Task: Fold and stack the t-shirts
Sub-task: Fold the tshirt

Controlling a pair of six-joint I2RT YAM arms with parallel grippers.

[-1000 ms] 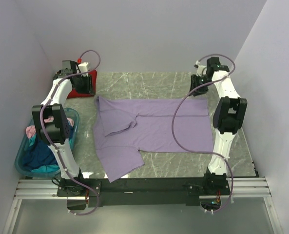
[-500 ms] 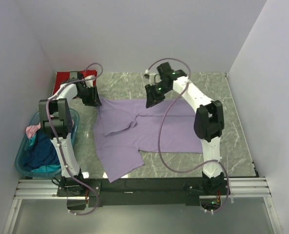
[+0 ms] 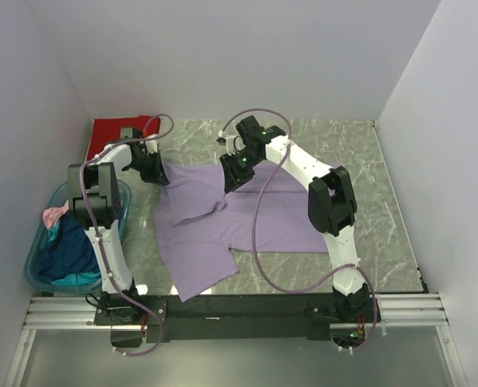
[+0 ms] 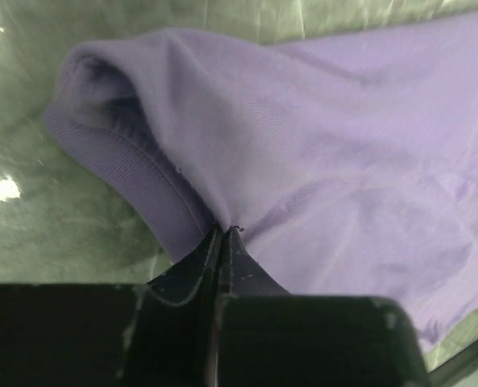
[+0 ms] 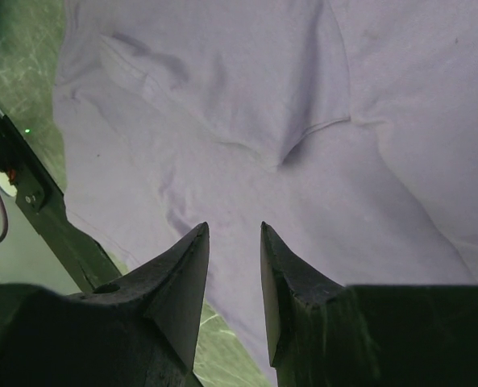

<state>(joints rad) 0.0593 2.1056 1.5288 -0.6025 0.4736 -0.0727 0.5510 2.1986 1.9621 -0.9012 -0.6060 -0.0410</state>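
A light purple t-shirt (image 3: pixel 255 214) lies spread on the marble table, one sleeve folded over its chest. My left gripper (image 3: pixel 160 174) is at the shirt's far left corner. In the left wrist view its jaws (image 4: pixel 225 230) are shut, pinching purple cloth next to a ribbed sleeve hem (image 4: pixel 122 165). My right gripper (image 3: pixel 230 179) hovers over the shirt's far middle. In the right wrist view it is open (image 5: pixel 234 230) above the purple t-shirt (image 5: pixel 303 105), with nothing between its fingers. A red t-shirt (image 3: pixel 112 129) lies folded in the far left corner.
A translucent teal tub (image 3: pixel 34 256) stands at the left edge and holds pink (image 3: pixel 51 215), dark blue (image 3: pixel 65 254) and teal (image 3: pixel 76 280) cloth. White walls close in the left, back and right sides. The arms' black base rail (image 3: pixel 239 308) runs along the near edge.
My left gripper lowered onto the purple shirt's far left corner and shut on it. My right arm swung left from the far right corner to over the shirt's middle.
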